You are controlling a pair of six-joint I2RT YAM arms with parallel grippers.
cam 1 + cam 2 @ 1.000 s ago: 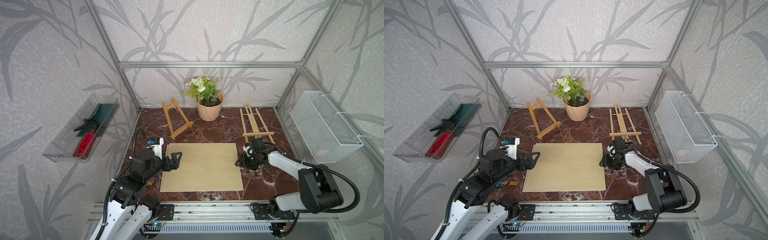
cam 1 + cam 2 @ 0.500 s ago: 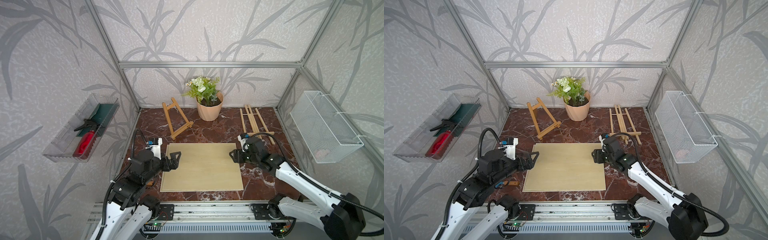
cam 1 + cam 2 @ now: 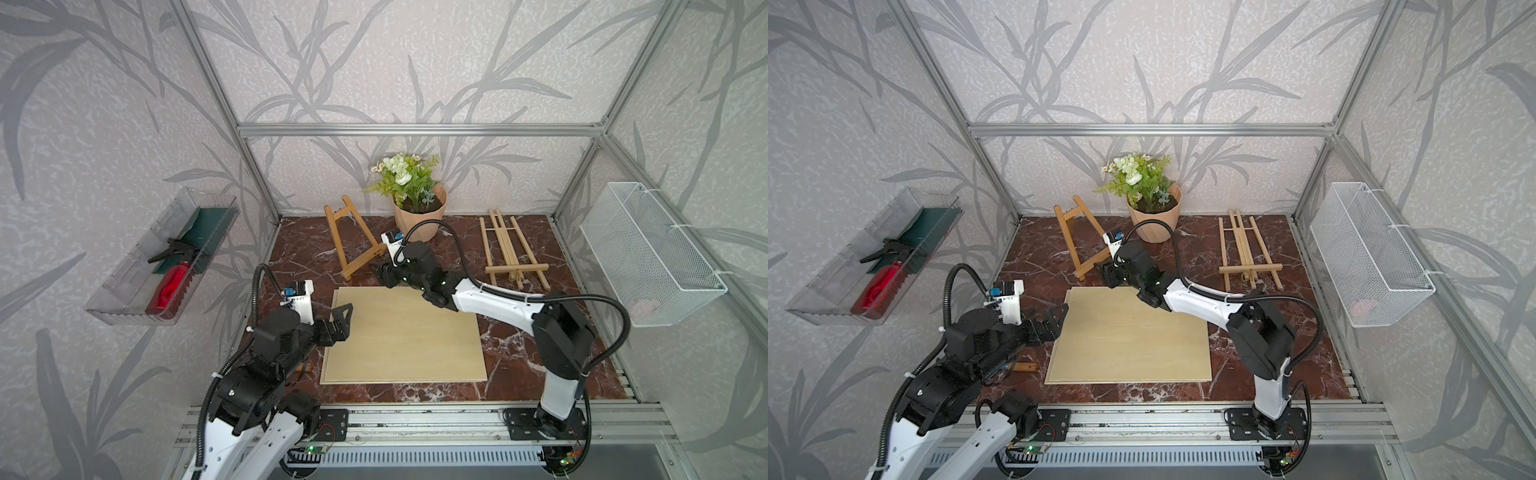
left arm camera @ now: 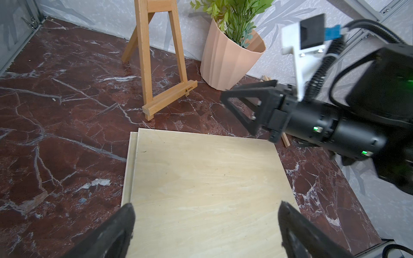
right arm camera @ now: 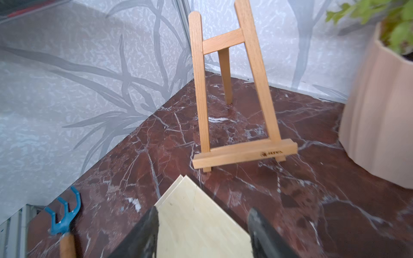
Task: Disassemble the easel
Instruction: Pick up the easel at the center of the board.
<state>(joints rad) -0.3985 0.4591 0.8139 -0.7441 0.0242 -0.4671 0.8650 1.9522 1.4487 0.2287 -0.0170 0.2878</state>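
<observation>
Here, in both top views, the right hand (image 3: 380,272) (image 3: 1106,274) hangs over the far edge of the pale board (image 3: 403,332). Its jaws are partly apart and empty, and the easel (image 3: 363,262) (image 3: 1069,241) stands just ahead of its fingertips, near but apart. The left hand (image 3: 343,318) hovers at the board's left edge with its jaws wide and empty, the easel well ahead of it. The plant pot (image 3: 419,216) stands just beyond the right hand. A second, paler easel (image 3: 513,253) lies flat on the bench (image 3: 511,353), well off to that hand's right. The easel's long axis runs from its ledge, nearest the right hand, up and away toward the back wall.

Left wrist view: the left hand's fingers (image 4: 116,230) stand wide over the board. The easel (image 4: 144,62) rises ahead of them, whole, with its ledge on the bench and its rear leg propped behind. The right hand (image 4: 237,105) appears at the side, short of the ledge.

Right wrist view: the fingers (image 5: 145,234) frame only air above the board's corner. The easel (image 5: 243,154) faces the hand squarely, ledge foremost, its uprights leaning back onto the single rear leg.

Judged step: the approach, with no part yet removed. The next move probably calls for closing on the ledge or an upright with the right hand alone.
</observation>
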